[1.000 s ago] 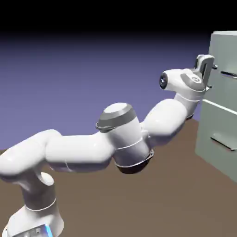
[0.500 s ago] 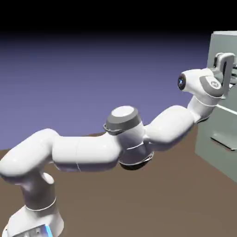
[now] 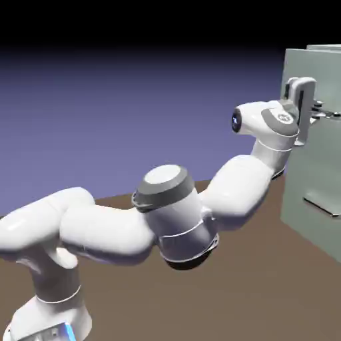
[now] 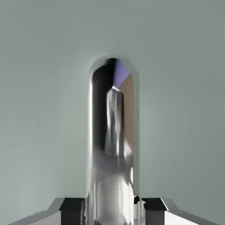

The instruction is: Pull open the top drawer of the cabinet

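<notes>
The pale grey-green cabinet (image 3: 301, 216) stands at the exterior view's right edge. Its top drawer (image 3: 326, 73) juts out a little further to the left than the lower front. My gripper (image 3: 314, 108) is shut on the top drawer's slim grey bar handle (image 3: 328, 114). In the hand view the flat drawer front (image 4: 44, 88) fills the picture. The shiny handle (image 4: 113, 132) runs up the middle from my gripper (image 4: 113, 212), pinched between the two dark fingertips (image 4: 72, 205).
The lower drawer front (image 3: 313, 180) with its own bar handle (image 3: 323, 205) sits flush below the hand. The brown table (image 3: 253, 293) stretches under the arm, whose elbow (image 3: 173, 213) hangs over it at the middle.
The hand reached the top handle and shut on it. It has since drawn back to the left, and the top drawer has slid out a little with it.
</notes>
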